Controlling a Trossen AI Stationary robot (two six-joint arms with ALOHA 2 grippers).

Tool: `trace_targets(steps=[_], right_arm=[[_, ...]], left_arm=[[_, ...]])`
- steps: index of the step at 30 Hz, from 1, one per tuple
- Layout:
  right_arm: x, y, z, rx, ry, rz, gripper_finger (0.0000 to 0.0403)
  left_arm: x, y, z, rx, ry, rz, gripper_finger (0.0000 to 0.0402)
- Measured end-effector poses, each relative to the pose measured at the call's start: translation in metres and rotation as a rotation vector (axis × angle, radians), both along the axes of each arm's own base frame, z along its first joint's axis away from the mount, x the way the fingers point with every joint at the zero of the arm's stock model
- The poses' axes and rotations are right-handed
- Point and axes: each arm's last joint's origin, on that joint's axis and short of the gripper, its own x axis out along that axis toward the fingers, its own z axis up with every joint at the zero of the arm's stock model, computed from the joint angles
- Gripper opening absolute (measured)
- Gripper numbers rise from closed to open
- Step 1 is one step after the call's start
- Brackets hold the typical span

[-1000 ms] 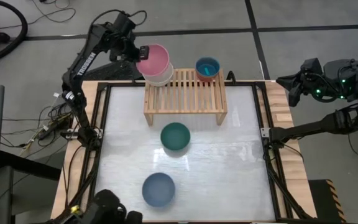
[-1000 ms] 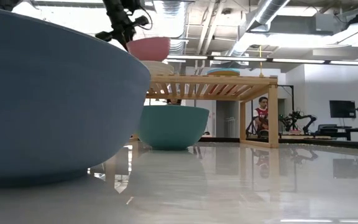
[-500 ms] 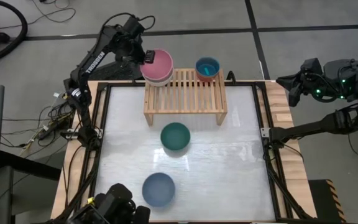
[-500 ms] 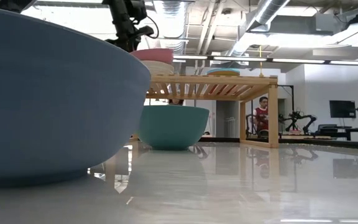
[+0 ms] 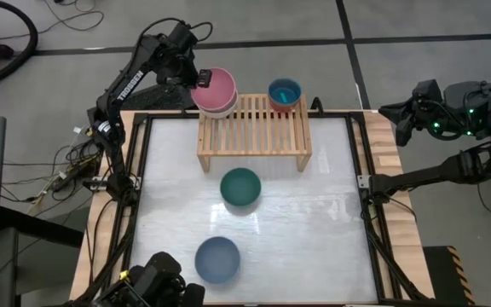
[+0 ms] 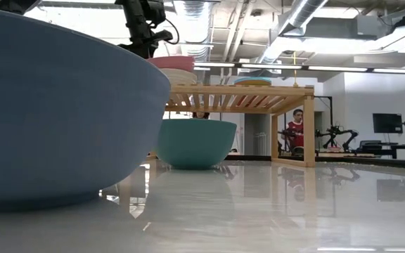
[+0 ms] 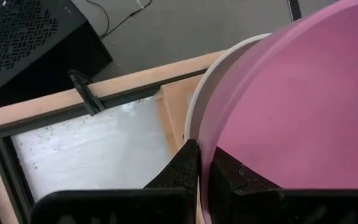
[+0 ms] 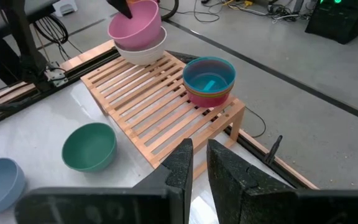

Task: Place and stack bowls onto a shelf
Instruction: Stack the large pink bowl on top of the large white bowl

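Slate blue bowl (image 5: pixel 217 258) sits nearest the front of the table (image 5: pixel 314 230), well apart from the shelf (image 5: pixel 254 128). Dark green bowl (image 5: pixel 240 187) stands on the table just in front of the shelf, betw. blue bowl and shelf, apart from both.

On the shelf's slatted top, left end: pink bowl (image 5: pixel 216 86) nested in the cream bowl (image 8: pixel 143 54), w/ the cream rim and outer side showing under it. Left gripper (image 5: pixel 197 77) is at the pink bowl's outer rim, fingers (image 7: pixel 185 168) closed on that rim, one inside the bowl, one outside, per left wrist view.

Shelf's right end, far edge: stack of smaller bowls, teal bowl (image 5: pixel 285 90) on top, red-orange bowl (image 8: pixel 211 92) under it; others in the stack can't be told.

Right arm waits off the table, well right of the shelf; right gripper (image 8: pixel 195 163) holds nothing, fingers nearly together w/ only a narrow gap.

Beyond the shelf in the low view, a person (image 6: pixel 297 126) in red, far back in the room.
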Motion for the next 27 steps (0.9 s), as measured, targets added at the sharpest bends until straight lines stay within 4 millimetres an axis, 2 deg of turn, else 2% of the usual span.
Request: trace_targets(steps=[11, 19, 27], right_arm=[[0.0, 0.0, 0.0, -0.016, 0.012, 0.011, 0.0076], [0.0, 0.0, 0.0, -0.016, 0.012, 0.012, 0.0076], [0.0, 0.0, 0.0, -0.016, 0.012, 0.011, 0.0076]], left_arm=[[0.003, 0.003, 0.001, 0.022, -0.037, 0.015, 0.0], [0.016, 0.008, -0.016, -0.031, 0.002, -0.029, 0.0], [0.013, 0.008, -0.014, -0.024, 0.009, -0.015, 0.0]])
